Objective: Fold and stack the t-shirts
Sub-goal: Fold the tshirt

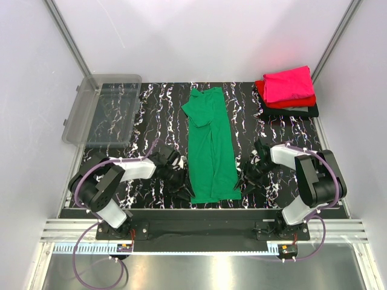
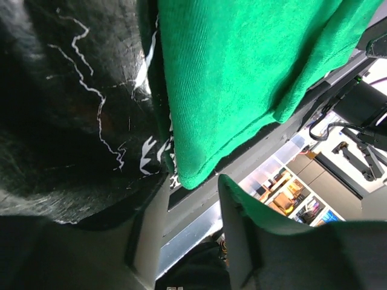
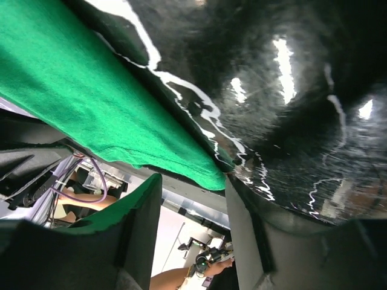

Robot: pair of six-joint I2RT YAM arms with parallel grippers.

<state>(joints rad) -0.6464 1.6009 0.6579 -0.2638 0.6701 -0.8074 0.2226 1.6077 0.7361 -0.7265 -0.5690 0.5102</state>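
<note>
Done: the pink t-shirt (image 1: 290, 84), red t-shirt (image 1: 261, 89) and black t-shirt (image 1: 290, 112), stacked at the table's (image 1: 151, 115) far right corner. The green t-shirt (image 1: 211, 151) lies mid-table, only folded long. Left gripper (image 1: 178, 175) and right gripper (image 1: 249, 175) flank its near corners, fingers apart — not pinching, we think.

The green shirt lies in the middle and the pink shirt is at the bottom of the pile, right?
No. The top view shows the pink shirt on top of the pile. The green shirt does lie in the middle.
</note>
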